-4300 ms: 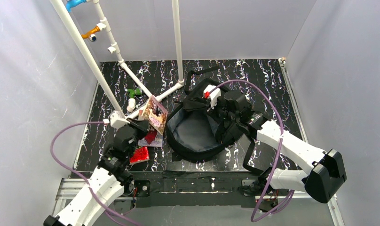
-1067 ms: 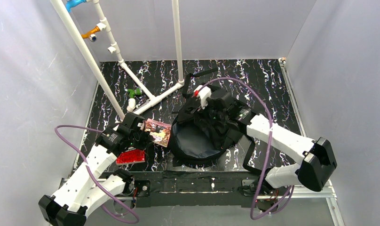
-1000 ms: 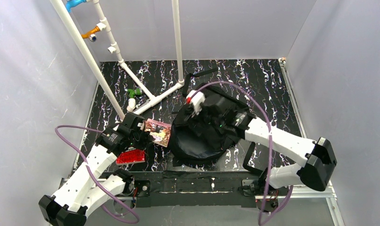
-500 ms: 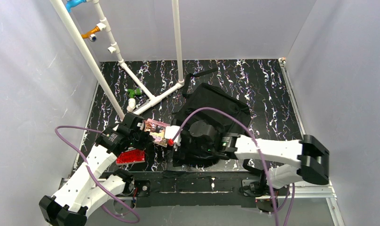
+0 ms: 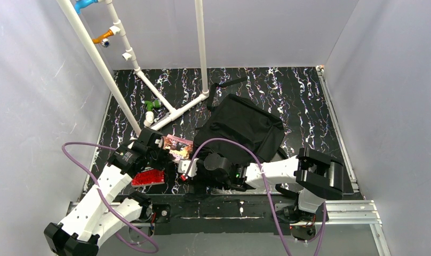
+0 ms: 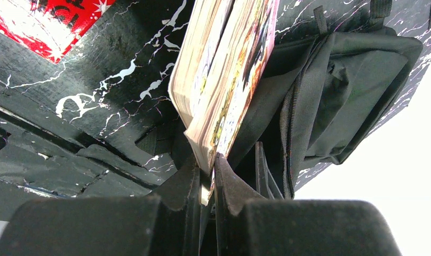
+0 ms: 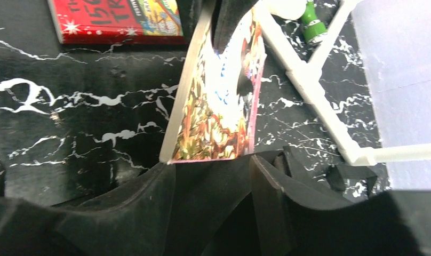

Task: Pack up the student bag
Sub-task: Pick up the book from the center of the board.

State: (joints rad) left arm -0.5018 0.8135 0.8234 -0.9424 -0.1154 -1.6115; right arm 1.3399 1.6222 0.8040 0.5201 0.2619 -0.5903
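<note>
The student bag, a big black backpack, lies mid-table; its unzipped mouth gapes toward the left arm. My left gripper is shut on the corner of a colourful picture book, held on edge just beside that mouth. My right gripper sits low at the bag's near-left rim. Its fingers stand apart with black bag fabric lying between them, and the book is right in front.
A red book lies flat on the marbled black table beside the left arm. A white PVC pipe frame stands at the back left, with a green-and-white item at its foot. Grey walls enclose the table.
My right arm has swung from the bag's far side over it to the near-left rim, and its jaws have narrowed. The left arm and its book have stayed put.
</note>
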